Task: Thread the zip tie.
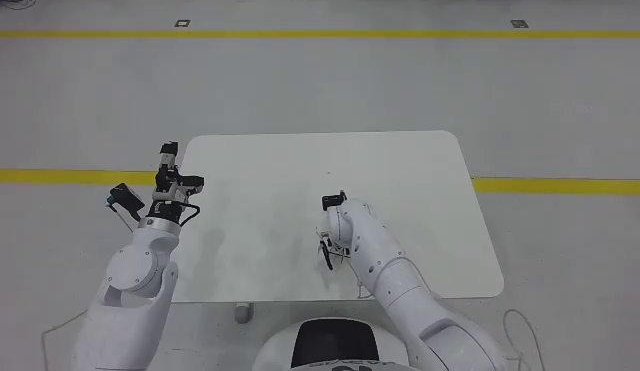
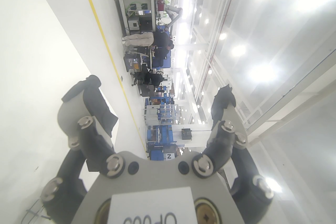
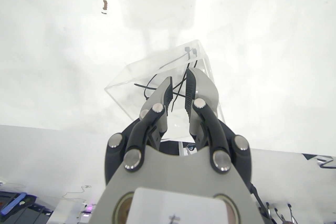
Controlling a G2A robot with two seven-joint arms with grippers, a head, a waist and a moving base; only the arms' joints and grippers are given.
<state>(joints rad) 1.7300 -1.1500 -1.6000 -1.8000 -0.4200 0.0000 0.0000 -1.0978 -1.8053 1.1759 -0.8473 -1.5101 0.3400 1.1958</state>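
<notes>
Pickup looks to be the step in hand. The right gripper [image 3: 179,74] hangs in the mouth of the clear box [image 3: 118,93] on the desk [image 1: 400,181]. Its jaws are narrow, with a gap between the pads. A black zip tie [image 3: 176,97] crosses that gap, among other strands inside the box, and I judge it not yet pinched. To do this well, close on one strand only, near an end rather than mid-length, so the tail is free for threading. Lift straight up out of the box, so the springy tie neither snags a wall nor drags its neighbours. The left gripper [image 2: 157,83] sits well apart from the box, to its left, jaws wide and empty.
</notes>
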